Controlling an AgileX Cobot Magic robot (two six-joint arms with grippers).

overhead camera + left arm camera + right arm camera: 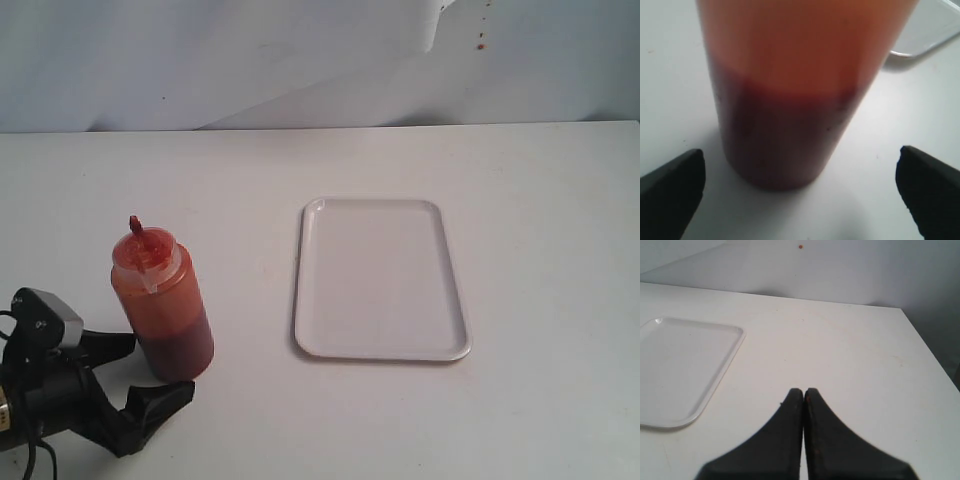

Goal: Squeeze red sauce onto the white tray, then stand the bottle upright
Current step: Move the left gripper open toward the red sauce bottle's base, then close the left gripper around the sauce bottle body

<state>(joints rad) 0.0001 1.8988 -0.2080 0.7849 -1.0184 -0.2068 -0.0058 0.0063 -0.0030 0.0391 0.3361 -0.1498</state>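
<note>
The translucent, red-orange tinted cylindrical plastic squeeze bottle [160, 300] stood upright on the white table [540, 250], towards the left side of the exterior view. Its domed top carried a narrow pointed nozzle, with a small tethered cap hanging just beside it. The red sauce [175, 345] showed dark red-brown through the plastic and filled roughly the lower half of the body. The wall above that level was a lighter orange with a smeared film.

The flat rectangular white plastic tray [383, 280], with rounded corners and a low raised rim, lay well apart from the bottle on its right. Its surface showed plain white.

The left pincer [157, 365] was low at the bottle's base with its black jaws spread wide. In the left wrist view the fingertips [675, 185] stood on either side of the bottle and clear of it.

The right pincer [804, 392] was fully closed on nothing, above bare table beside the tray.
</note>
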